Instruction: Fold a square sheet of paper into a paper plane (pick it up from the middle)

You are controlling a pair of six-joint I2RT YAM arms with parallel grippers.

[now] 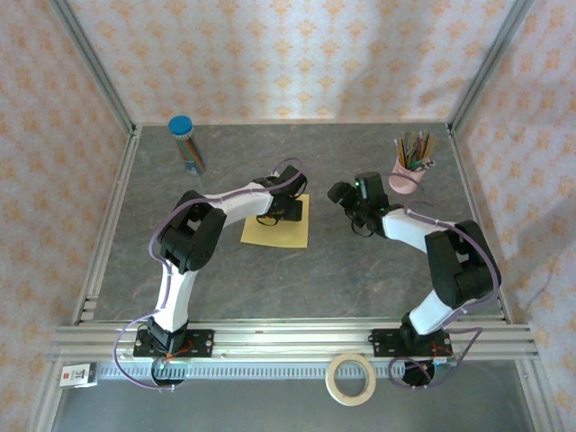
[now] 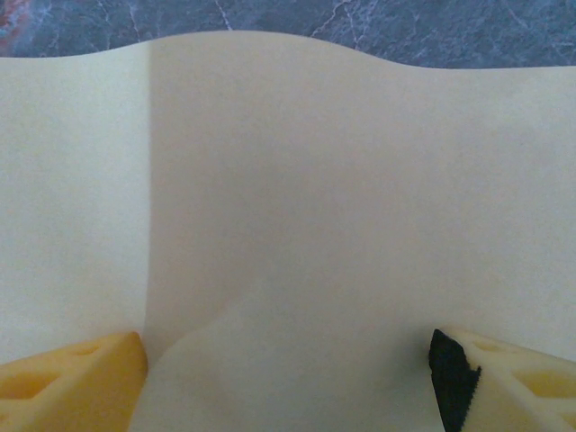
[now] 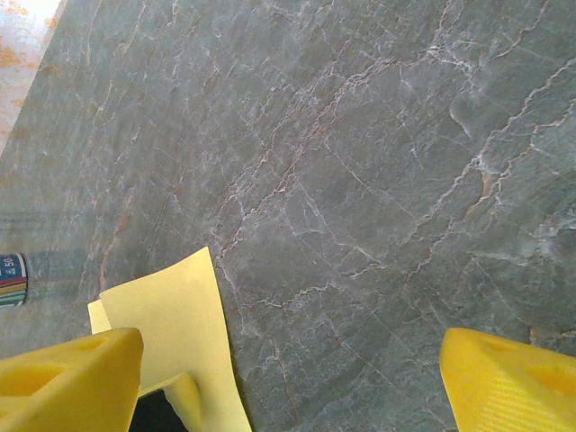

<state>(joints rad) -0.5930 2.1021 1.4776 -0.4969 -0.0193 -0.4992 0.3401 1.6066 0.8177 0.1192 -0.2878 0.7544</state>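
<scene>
I am reaching over the grey, white-veined stone-look table [image 1: 360,279]. The square sheet of paper [image 1: 270,236], thin matte yellow with a straight crease, is lying mid-table under my left gripper [image 2: 288,346], whose jaws are spread wide. My right gripper [image 3: 290,351] is gaping over the veined surface.

Grey marbled table [image 1: 270,279] in front of me: square sheet of paper [image 1: 286,236] lying near its middle, blue-capped tube [image 1: 186,144] at far left corner, pink pencil cup [image 1: 407,175] at far right corner

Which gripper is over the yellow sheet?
The left gripper: its open fingers spread over the square sheet of paper. The right gripper hangs over grey table beside it.
</scene>
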